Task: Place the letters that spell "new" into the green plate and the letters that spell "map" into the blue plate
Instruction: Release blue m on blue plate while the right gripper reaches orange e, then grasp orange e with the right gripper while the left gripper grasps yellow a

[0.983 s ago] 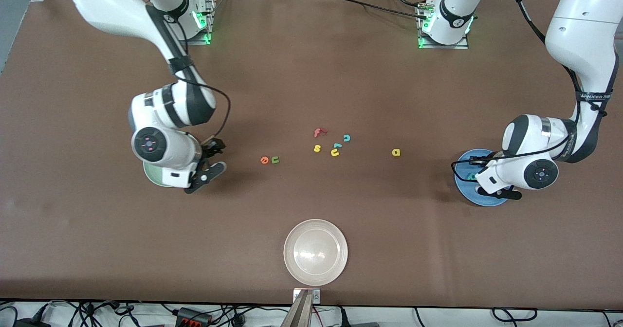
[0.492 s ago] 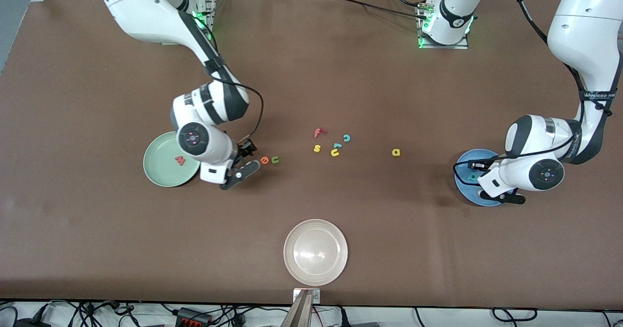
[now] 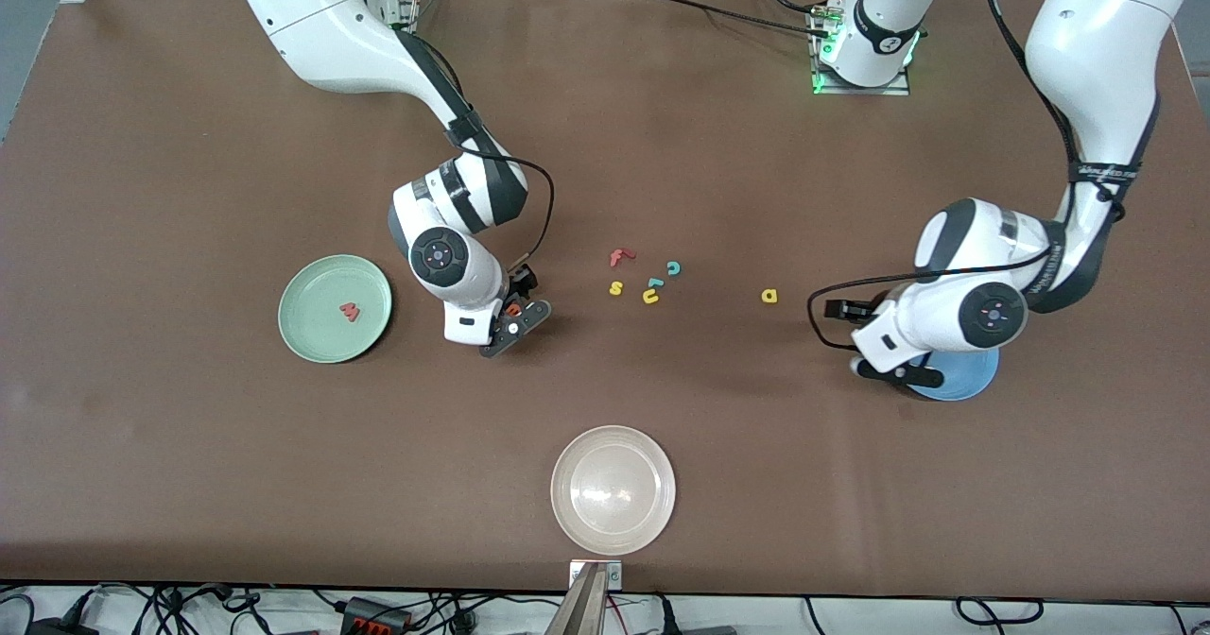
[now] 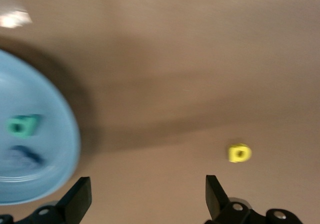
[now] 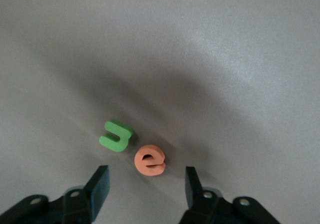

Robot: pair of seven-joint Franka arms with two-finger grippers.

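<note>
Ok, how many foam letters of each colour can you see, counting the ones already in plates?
Yellow: 3 (s, u, a)
Teal: 3 (l, c, p)
Red: 2 (f, w)
Orange: 1 (e)
Green: 1 (n)
Blue: 1 (m)
Total: 11

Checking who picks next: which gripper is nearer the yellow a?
Left. The left gripper hangs at the edge of the blue plate, with the yellow a a short way off toward mid-table. The right gripper is over the orange e, past the letter cluster.
</note>
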